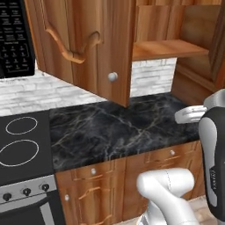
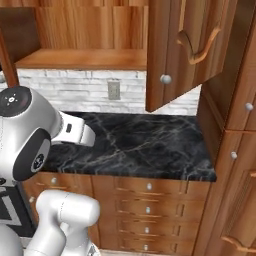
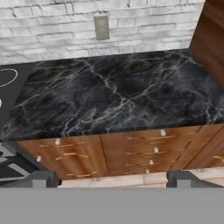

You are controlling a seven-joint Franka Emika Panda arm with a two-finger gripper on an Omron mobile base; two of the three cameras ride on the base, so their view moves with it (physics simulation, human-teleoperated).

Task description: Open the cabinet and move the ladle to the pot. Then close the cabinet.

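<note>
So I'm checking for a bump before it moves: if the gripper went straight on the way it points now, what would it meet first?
Probably the counter: the hand view looks down over its front edge, so the open gripper would likely land on the black marble. Depth is unclear, but nothing stands in between.

Glossy white arm (image 2: pixel 60 215), dark joints

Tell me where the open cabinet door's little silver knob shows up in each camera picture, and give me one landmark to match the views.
Left base view: the knob sits just above centre, low on the open cabinet door.
Right base view: the knob is right of centre in the upper part, near the door's lower left corner.
Hand view: no knob to place here; it looks down at the counter.
Shared landmark: the black marble countertop.
</note>
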